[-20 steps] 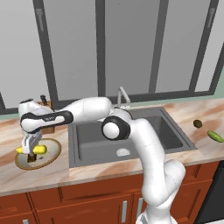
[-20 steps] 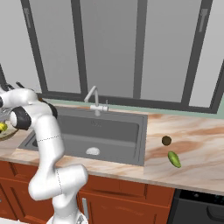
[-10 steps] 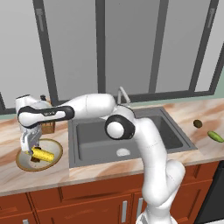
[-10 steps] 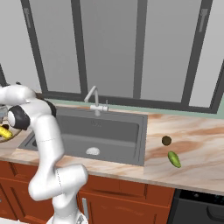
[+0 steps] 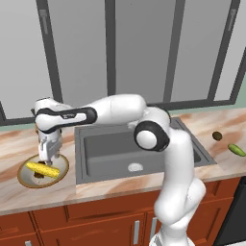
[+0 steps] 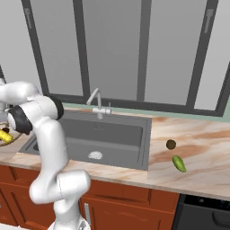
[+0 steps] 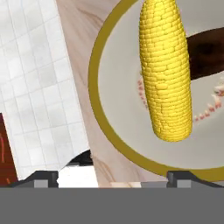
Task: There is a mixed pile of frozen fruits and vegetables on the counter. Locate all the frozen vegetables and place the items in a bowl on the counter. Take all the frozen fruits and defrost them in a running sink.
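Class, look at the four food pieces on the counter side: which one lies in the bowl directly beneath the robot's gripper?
The yellow corn cob, lying on its side in the bowl under the open gripper, unlike the green piece and brown ball.

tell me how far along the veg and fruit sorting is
Done: the yellow corn cob lies in the cream bowl with the tan-gold rim, next to a dark brown lump. In hand: nothing; the gripper hangs open just above the bowl. Left: a small dark round piece and a green piece sit on the marbled counter right of the dark grey sink.
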You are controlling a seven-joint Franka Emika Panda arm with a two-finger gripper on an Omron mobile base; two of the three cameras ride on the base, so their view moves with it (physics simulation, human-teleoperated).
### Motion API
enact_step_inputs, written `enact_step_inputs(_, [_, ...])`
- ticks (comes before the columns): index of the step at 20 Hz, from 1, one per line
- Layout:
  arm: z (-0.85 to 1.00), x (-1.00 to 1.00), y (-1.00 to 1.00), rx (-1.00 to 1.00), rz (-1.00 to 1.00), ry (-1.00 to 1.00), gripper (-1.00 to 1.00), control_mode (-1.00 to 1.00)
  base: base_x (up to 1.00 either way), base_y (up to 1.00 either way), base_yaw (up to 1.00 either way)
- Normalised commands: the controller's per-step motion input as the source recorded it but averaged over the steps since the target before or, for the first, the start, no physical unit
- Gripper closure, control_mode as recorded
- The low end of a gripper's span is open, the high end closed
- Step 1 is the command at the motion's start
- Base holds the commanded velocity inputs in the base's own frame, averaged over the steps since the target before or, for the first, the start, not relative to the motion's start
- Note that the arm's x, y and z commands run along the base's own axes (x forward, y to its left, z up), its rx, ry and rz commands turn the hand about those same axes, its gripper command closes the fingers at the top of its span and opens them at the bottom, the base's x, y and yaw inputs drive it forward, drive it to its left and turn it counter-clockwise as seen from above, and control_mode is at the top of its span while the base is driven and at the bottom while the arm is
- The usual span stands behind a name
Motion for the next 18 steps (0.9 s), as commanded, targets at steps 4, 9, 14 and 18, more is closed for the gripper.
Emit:
enact_step_inputs(4, [-0.02,-0.16,-1.00,0.08,-0.12,0.08,-1.00,-1.00,0.00,0.00,0.00])
enact_step_inputs(9, [0.05,0.00,-0.91,0.01,-0.18,0.12,-1.00,-1.00,0.00,0.00,0.00])
enact_step_inputs(14, [0.30,0.07,-0.72,-0.13,-0.09,-0.01,-1.00,-1.00,0.00,0.00,0.00])
enact_step_inputs(18, [0.14,0.05,-0.54,-0.24,-0.17,0.00,-1.00,-1.00,0.00,0.00,0.00])
